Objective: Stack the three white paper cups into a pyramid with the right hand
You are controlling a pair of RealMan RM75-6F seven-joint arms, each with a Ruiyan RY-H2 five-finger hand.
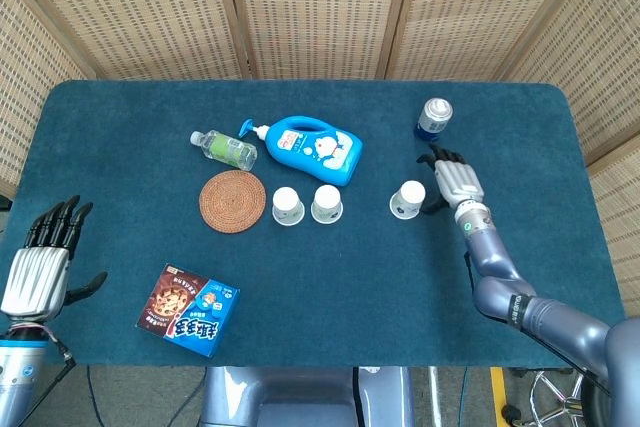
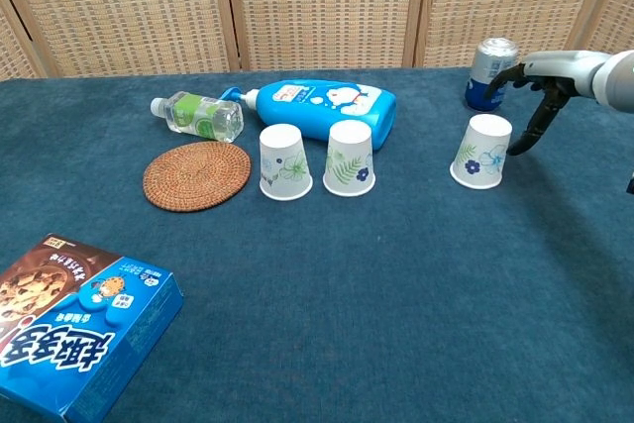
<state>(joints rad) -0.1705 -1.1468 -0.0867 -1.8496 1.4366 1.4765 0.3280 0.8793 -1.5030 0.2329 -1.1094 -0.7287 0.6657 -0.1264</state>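
Three white paper cups with flower prints stand upside down on the blue cloth. Two are side by side, one cup [image 1: 288, 206] [image 2: 284, 161] and its neighbour [image 1: 326, 204] [image 2: 350, 158]. The third cup [image 1: 407, 199] [image 2: 482, 151] stands apart to their right. My right hand [image 1: 456, 180] [image 2: 543, 86] hovers open just right of that third cup, thumb tip close to its side and holding nothing. My left hand [image 1: 42, 257] hangs open off the table's near left corner.
A blue lotion bottle [image 1: 309, 147] and a small clear bottle [image 1: 224, 149] lie behind the cup pair. A woven coaster [image 1: 232, 200] lies left of them. A blue can [image 1: 433, 118] stands behind the right hand. A cookie box [image 1: 189, 310] lies near the front left.
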